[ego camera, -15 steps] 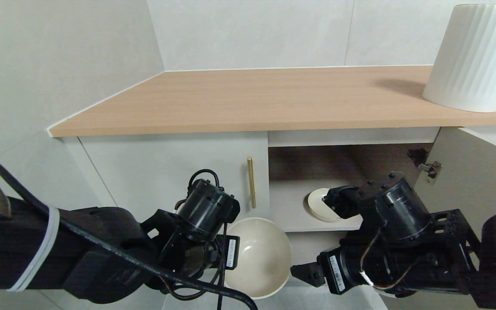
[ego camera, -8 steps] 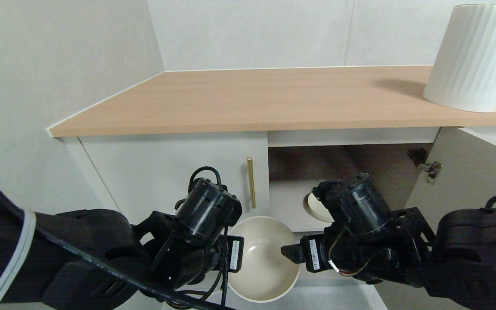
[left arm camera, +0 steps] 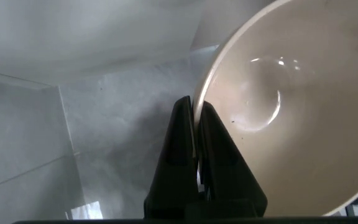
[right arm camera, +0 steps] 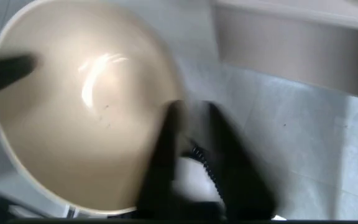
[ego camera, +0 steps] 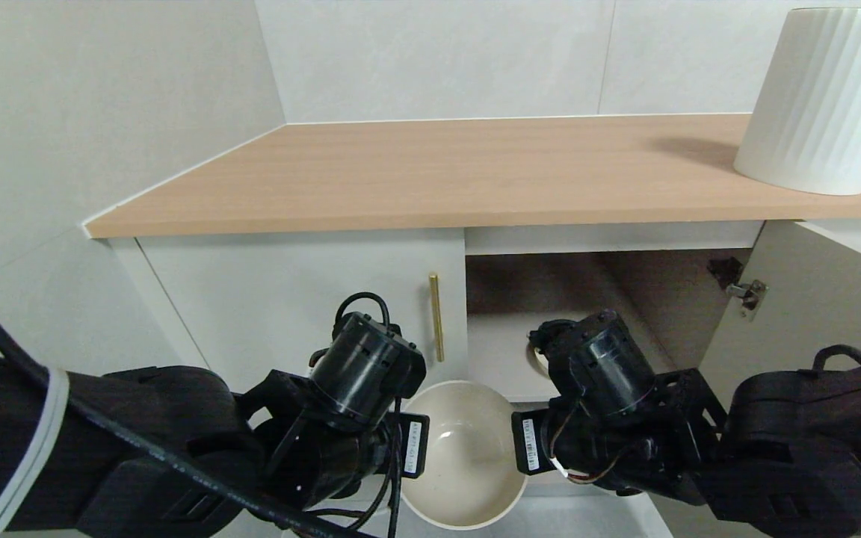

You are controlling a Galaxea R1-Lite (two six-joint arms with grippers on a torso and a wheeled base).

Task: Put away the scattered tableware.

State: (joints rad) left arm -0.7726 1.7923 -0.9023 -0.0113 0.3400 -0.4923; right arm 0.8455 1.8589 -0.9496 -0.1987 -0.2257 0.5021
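In front of the closed cabinet door, the left end effector pinched the left rim of the cream bowl, one finger inside and one outside. The bowl hung low between both arms, mouth facing up. At its right rim sat the right end effector, blurred, its grip impossible to tell. Behind it, a small plate on the open cabinet's shelf was mostly hidden.
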